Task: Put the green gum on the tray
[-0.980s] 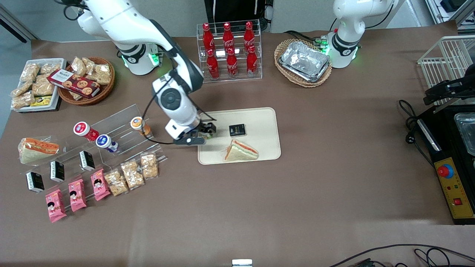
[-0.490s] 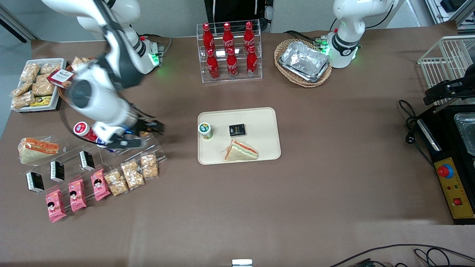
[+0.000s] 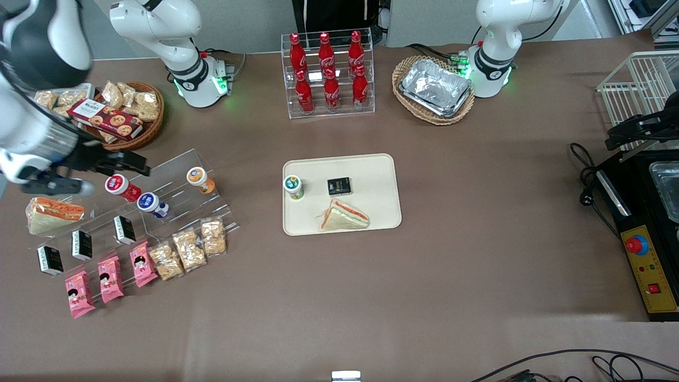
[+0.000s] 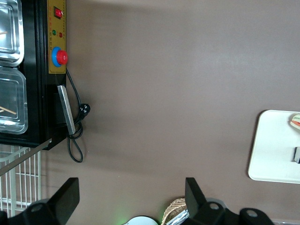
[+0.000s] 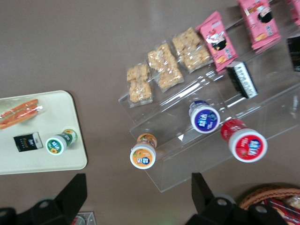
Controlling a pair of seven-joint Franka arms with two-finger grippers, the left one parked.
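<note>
I see the green gum (image 3: 293, 187) upright on the tray (image 3: 376, 212), near the edge. My gripper (image 3: 85, 172) hangs high over the display rack (image 3: 175, 180), fingers released and empty.

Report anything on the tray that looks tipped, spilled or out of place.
Nothing stands out. The green gum stands upright on the tray, beside the small black packet and wrapped sandwich. The gripper is open, away over the acrylic shelf.

Matt cream tray (image 3: 371, 217) – glossy clear acrylic stand (image 3: 175, 175) – crinkled foil trays (image 3: 436, 87)
</note>
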